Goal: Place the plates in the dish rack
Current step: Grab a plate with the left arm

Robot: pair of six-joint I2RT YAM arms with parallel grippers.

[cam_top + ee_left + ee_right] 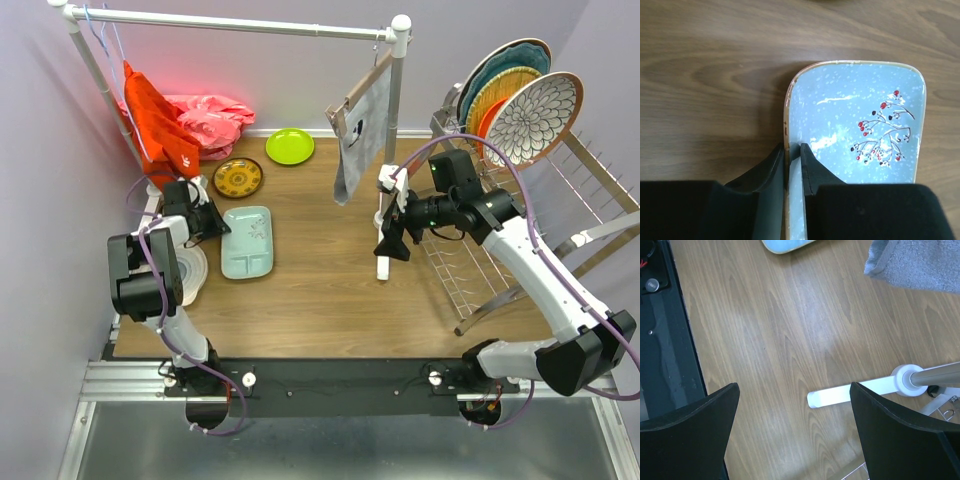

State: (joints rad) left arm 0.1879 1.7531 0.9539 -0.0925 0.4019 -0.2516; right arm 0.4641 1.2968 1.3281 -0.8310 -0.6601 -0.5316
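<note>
- One wood-grain tabletop (330, 290), matte brown, carries everything.
- One dish rack (455, 275) of thin chrome wire on a tubular frame stands at the right edge, with its tines upright in rows.
- Four round plates stand on edge at its far end, faces turned leftward. The floral plate (535, 118), white with a brown rim, is in front. Behind it come the orange plate (487, 118), the woven-textured yellow plate (503, 82) and the scalloped teal plate (520, 52).
- One mint tray (247, 241) (855, 125) lies flat on the left half of the tabletop, its long axis running from the near edge toward the far one. It is rectangular with rounded corners and a tan rim, and its glossy pale glaze is flecked white. A painted twig bears red berries.
- Three round plates lie flat near it. The white ringed plate (192, 278) is partly under the left arm, and the yellow-brown patterned plate (238, 178) and the lime green plate (289, 146) lie farther back.
- Both jaws of the left gripper (205, 222) (791, 150) straddle the tray's left rim, one outside and one inside. They are drawn narrow, but I cannot tell whether they pinch it.
- Wide apart and empty, the jaws of the right gripper (392, 243) (794, 386) hang over bare wood beside the white foot of the clothes rail (840, 395).
</note>
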